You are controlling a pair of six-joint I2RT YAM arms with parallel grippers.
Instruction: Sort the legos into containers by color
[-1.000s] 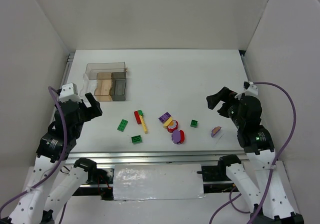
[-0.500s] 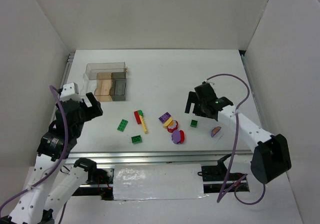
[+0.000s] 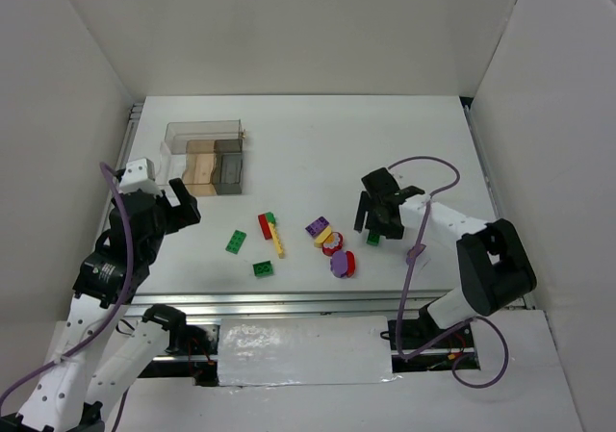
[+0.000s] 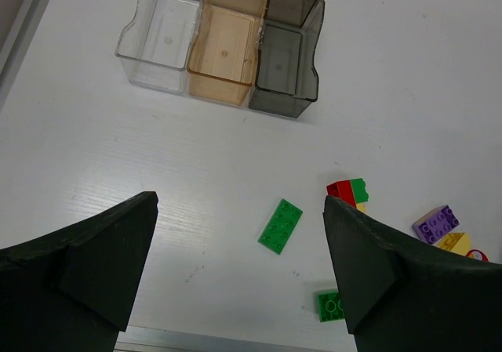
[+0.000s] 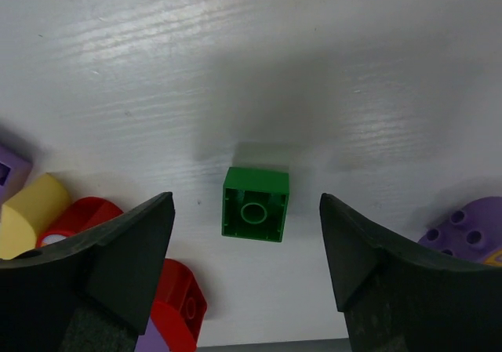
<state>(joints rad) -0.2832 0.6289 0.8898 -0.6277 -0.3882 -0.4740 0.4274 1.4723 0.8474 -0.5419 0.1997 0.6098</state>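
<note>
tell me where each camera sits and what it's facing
Top external: above and behind the bases, looking down on the table; both arms show.
Left wrist: on the left arm, angled down at the clear box; left gripper open at bottom.
Right wrist: straight down on a green square brick framed by the open right gripper.
Shared: top external also shows that brick and box.

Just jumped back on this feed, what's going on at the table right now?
The right arm's fingers hang open over a small green brick, one on each side, not yet closed on it. The left arm's fingers are open and hold nothing, near the clear box, whose compartments look empty. The other legos lie loose on the table.
</note>
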